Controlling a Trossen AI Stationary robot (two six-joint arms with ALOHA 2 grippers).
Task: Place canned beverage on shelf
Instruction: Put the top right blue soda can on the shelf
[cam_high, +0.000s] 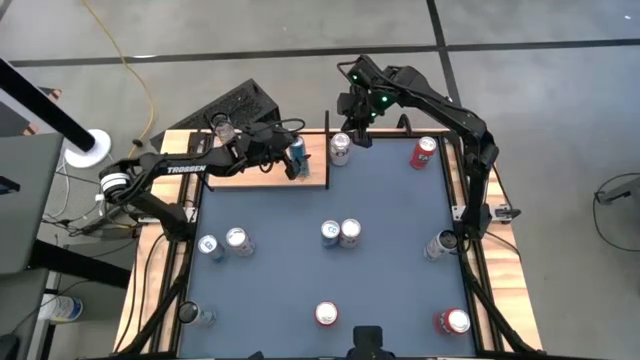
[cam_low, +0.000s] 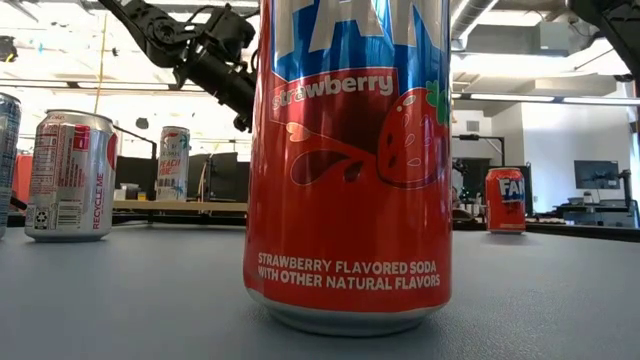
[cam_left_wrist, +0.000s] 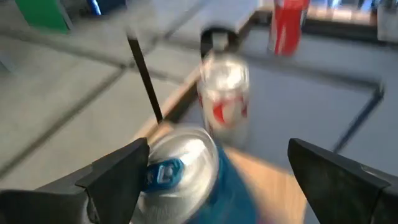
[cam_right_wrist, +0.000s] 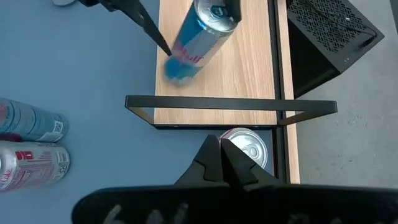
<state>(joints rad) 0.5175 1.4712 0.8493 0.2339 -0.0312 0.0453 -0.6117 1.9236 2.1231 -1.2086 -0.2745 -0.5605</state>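
Observation:
The shelf (cam_high: 250, 172), a light wood board with thin black posts, stands at the table's far left; it also shows in the right wrist view (cam_right_wrist: 217, 81). A slim blue can (cam_high: 297, 156) leans at its right end. My left gripper (cam_left_wrist: 217, 180) is open wide, level at the can's top, with the can (cam_left_wrist: 180, 171) between its fingers, close to one finger (cam_left_wrist: 118, 177). My right gripper (cam_right_wrist: 214, 152) is shut and hovers over a silver can (cam_right_wrist: 245, 148) that stands on the table just right of the shelf (cam_high: 340, 148). My left gripper has one finger (cam_left_wrist: 127, 171) right beside the blue can's top rim (cam_left_wrist: 155, 165); I cannot tell whether it touches. The other finger (cam_left_wrist: 329, 180) stands well clear. The can leans at the shelf.
A red can (cam_high: 425, 152) stands at the far right. Two cans (cam_high: 340, 233) stand mid-table, two more at the left (cam_high: 222, 242), and others along the near and right edges. A big red strawberry soda can (cam_low: 350, 160) fills the low view. A black box (cam_high: 235, 105) sits behind the shelf.

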